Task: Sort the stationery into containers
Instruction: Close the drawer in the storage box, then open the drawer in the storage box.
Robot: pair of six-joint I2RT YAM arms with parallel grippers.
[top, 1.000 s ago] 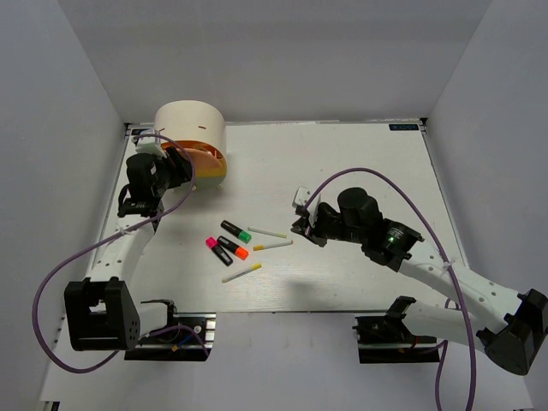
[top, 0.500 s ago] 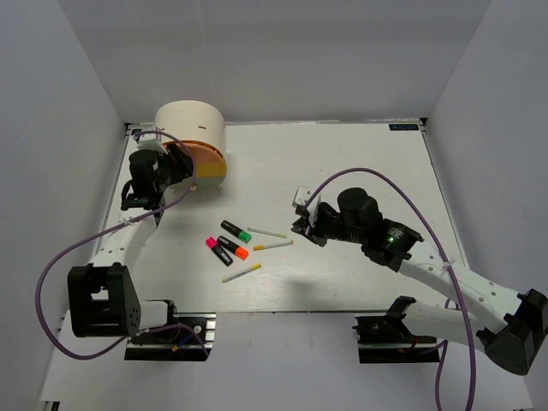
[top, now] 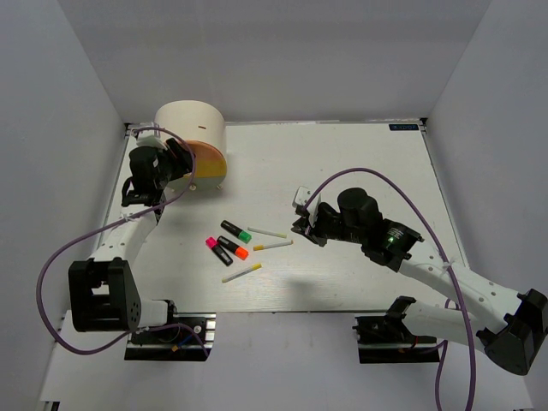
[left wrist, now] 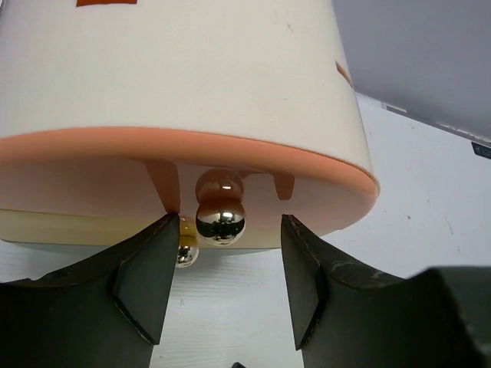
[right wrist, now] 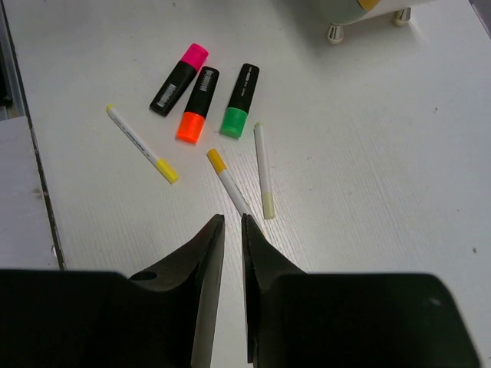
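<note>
- Left wrist view: left claw (left wrist: 228, 238) is hanging half open, its jaws flanking the organiser's (left wrist: 176, 77) knob (left wrist: 220, 215), gripping nothing.
- Right claw (right wrist: 232, 230) is hovering over the table (right wrist: 368, 153), parted by only a slit, empty.
- Highlighters (right wrist: 198, 103) and pens (right wrist: 262, 169) are lying loose just beyond it.

Bright, even overhead light, faint soft shadows, sharp focus.
</note>
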